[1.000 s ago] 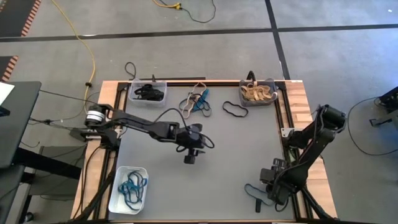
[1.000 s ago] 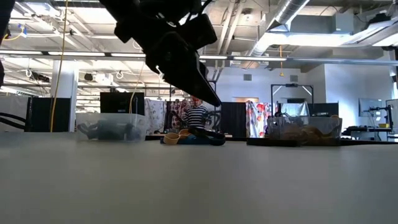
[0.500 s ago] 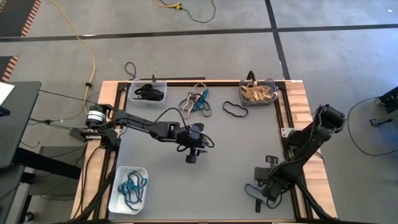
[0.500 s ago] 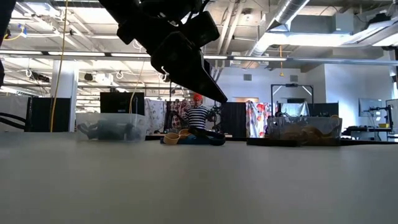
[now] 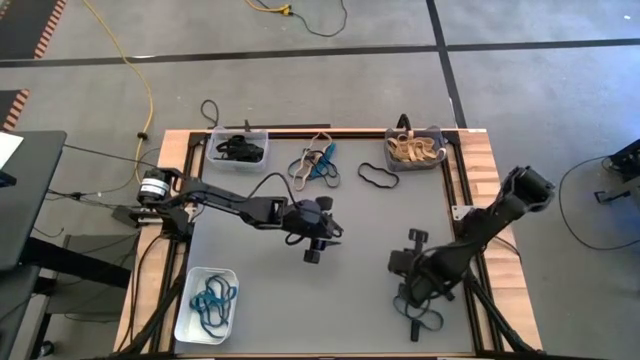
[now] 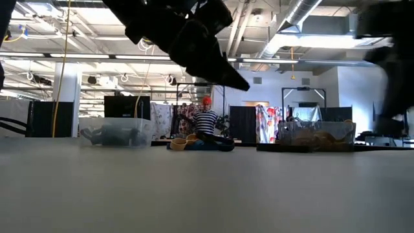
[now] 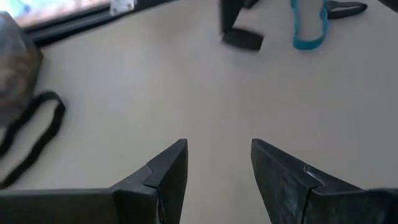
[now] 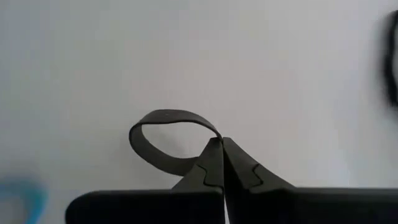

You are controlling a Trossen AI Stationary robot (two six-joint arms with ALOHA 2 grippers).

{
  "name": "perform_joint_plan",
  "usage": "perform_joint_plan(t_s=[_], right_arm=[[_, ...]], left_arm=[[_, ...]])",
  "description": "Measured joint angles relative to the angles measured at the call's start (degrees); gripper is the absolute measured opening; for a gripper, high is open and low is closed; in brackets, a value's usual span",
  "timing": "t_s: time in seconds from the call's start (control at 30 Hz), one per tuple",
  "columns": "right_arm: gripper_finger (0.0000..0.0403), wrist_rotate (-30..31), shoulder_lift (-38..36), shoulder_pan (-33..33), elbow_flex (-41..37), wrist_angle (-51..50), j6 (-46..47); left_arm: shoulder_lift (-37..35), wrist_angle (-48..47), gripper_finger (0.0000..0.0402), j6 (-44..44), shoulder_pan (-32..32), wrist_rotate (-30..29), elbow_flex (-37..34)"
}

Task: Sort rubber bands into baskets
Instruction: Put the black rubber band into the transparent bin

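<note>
Near the table's point(image 5: 400, 215) right edge the right gripper point(image 8: 221, 144) pinches a thin black rubber band loop point(image 8: 163, 140) in closed jaws, while the left gripper point(image 7: 216, 163), jaws apart and empty, hovers mid-table.

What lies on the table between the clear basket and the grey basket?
High view: a tangle of bands and a black band lie between clear basket and grey basket.

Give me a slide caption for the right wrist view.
Right gripper, jaws shut on a dark rubber band looped above the pale table.
</note>
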Motion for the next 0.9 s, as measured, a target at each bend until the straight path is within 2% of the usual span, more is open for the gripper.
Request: perform_joint_plan(t_s=[0.17, 0.3, 0.4, 0.9], right_arm=[[0.0017, 7.43, 0.0, -5.83, 0.0, 0.27, 1.26], [0.0017, 9.49, 0.0, -10.64, 0.0, 3.38, 0.76], [0.0017, 10.49, 0.0, -13.43, 0.0, 7.94, -1.75], [0.0017, 12.21, -0.03, -22.29, 0.0, 29.21, -15.99]], left_arm=[[0.0, 1.89, 0.0167, 3.99, -2.44, -7.58, 0.0], [0.0, 3.55, 0.0167, 6.51, -4.54, -15.72, 0.0], [0.0, 3.9, 0.0167, 7.51, -5.49, -19.52, 0.0], [0.0, 3.72, 0.0167, 5.05, -5.86, -24.56, 0.0]])
